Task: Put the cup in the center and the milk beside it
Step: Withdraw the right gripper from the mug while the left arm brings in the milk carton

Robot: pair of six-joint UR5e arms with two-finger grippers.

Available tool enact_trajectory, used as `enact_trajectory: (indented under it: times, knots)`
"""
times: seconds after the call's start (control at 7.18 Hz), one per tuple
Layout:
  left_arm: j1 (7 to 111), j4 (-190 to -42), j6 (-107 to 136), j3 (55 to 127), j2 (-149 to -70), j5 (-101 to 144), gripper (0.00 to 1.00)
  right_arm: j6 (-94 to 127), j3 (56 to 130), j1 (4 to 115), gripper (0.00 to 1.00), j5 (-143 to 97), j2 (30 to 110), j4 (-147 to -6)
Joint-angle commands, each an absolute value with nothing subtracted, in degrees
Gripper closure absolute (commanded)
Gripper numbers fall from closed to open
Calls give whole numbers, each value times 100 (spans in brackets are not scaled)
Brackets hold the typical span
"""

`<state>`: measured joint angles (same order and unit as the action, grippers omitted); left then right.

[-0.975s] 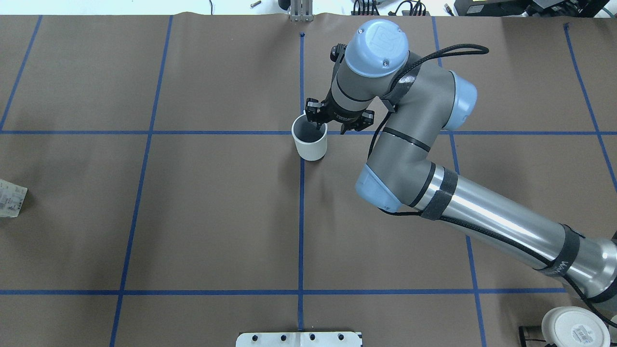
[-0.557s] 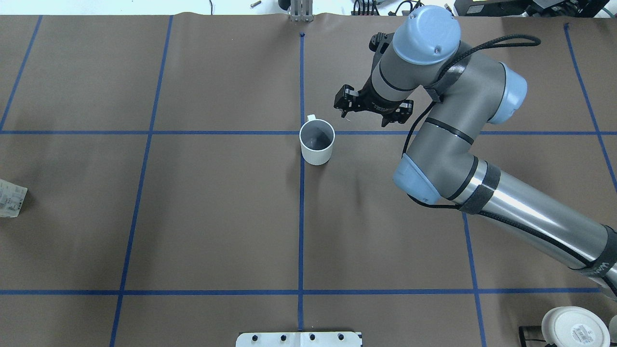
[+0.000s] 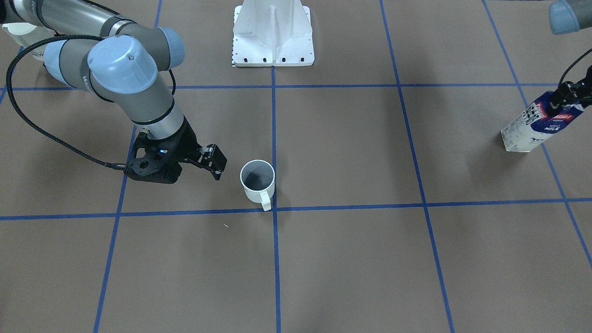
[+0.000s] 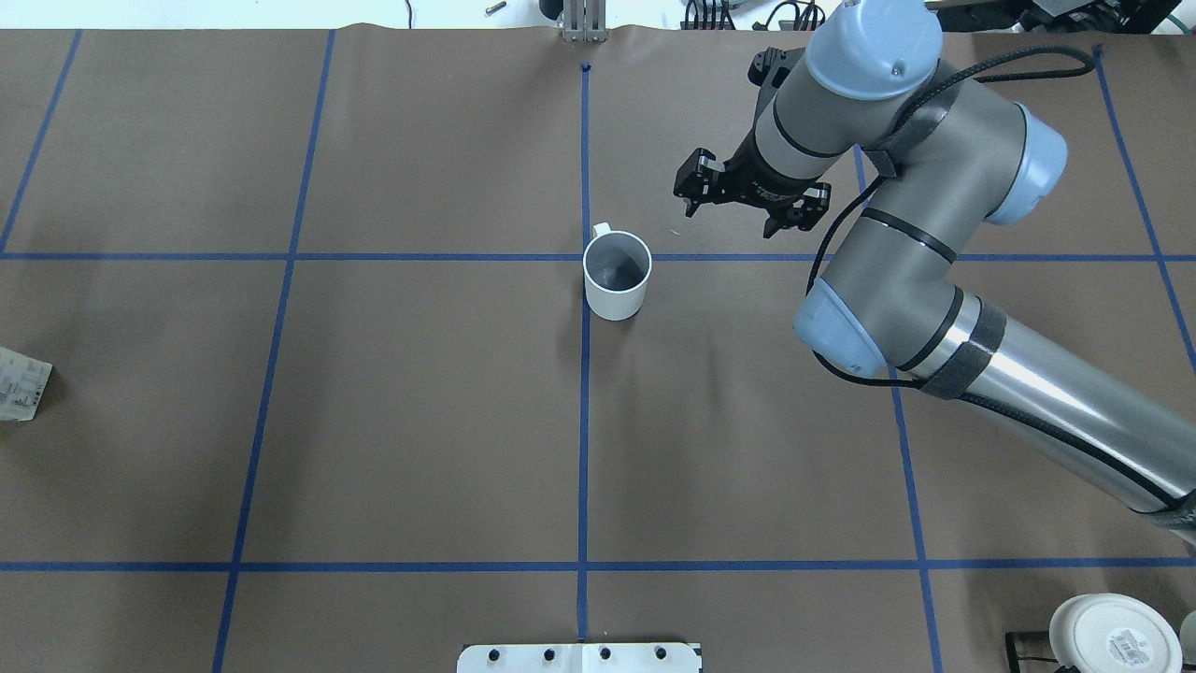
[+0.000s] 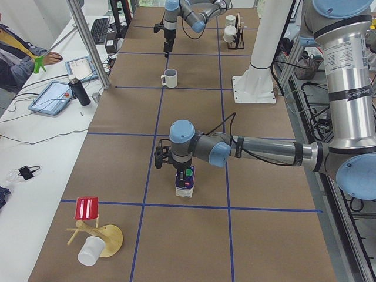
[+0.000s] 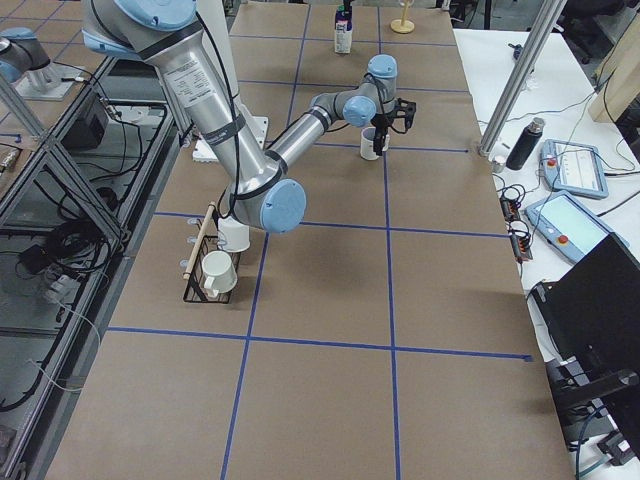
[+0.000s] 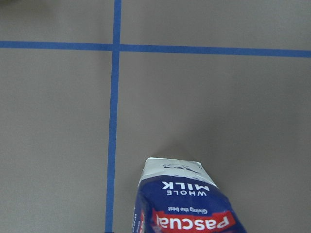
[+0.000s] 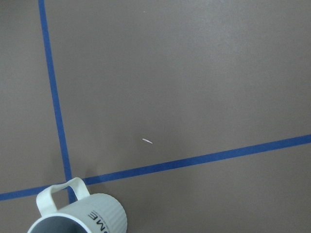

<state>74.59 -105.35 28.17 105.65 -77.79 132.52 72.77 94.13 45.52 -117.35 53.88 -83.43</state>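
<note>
the cup (image 4: 617, 276) stands upright at the center (image 4: 585, 257) of the table (image 4: 420, 421), far from every edge. it is empty: only its dark inside shows. the right tool (image 4: 731, 222) hangs near it, toward the far edge, wide open and holding nothing. the milk (image 3: 532, 129) is close to the left edge, with its green cap (image 5: 188, 174) on, so what is inside cannot be seen. the left tool (image 3: 568, 95) is at the carton's top; i cannot tell if it grips it.

i think the risk is in bringing the milk. the carton is tall, so a hold only at the top can let it swing or tip when it is set down. if it lands too near, it pushes the cup off the center. the right arm beside the cup can also block the left arm.
</note>
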Motion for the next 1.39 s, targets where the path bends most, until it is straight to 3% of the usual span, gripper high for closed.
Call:
enact_trajectory:
  times: [0.0, 0.28, 0.7, 1.11, 1.25]
  knots:
    - [7453, -10486, 3118, 10582, -7970, 13569, 100, 7277, 9466, 4692, 0, -11795, 5545, -8350]
    - [7453, -10050, 3566, 10582, -8626, 13570, 100, 6833, 9956, 5253, 0, -12319, 6307, -8350]
    - [7296, -7785, 3621, 10722, -10585, 13570, 100, 5954, 10606, 5598, 0, -12419, 7396, -8350]
    - [5387, -7673, 6081, 10487, -12307, 12854, 100, 4708, 10661, 6028, 0, -12445, 8127, -8323]
    - [4944, -7673, 6543, 9928, -13140, 12493, 100, 4459, 10661, 6125, 0, -12445, 8304, -8288]
